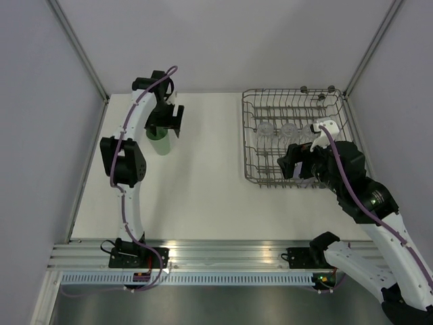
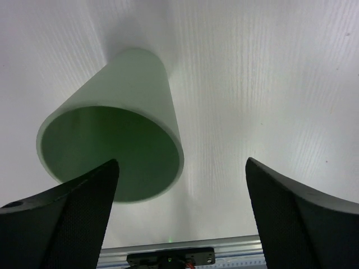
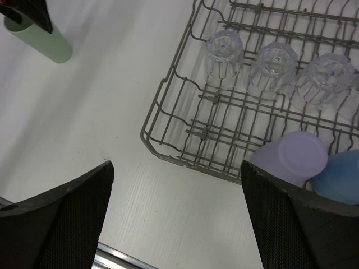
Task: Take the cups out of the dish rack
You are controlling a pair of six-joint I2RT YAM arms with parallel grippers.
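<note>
Your left hand (image 2: 182, 168) gapes empty over the mint green cup (image 2: 112, 151), parked upright at 9 o'clock of the dish rack (image 1: 244, 128), clear of it; your right hand (image 3: 176, 168), wide and empty, lines up toward the lavender cup (image 3: 291, 157)

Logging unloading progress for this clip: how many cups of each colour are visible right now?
Mint green cup: 1
Lavender cup: 1
Blue cup: 1
Clear cups: 4
Total: 7 in view

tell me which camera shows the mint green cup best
Left wrist: the mint green cup sits large in frame, open mouth facing the camera. Top external shows it small, partly under the left gripper; right wrist catches it in its top-left corner.
</note>
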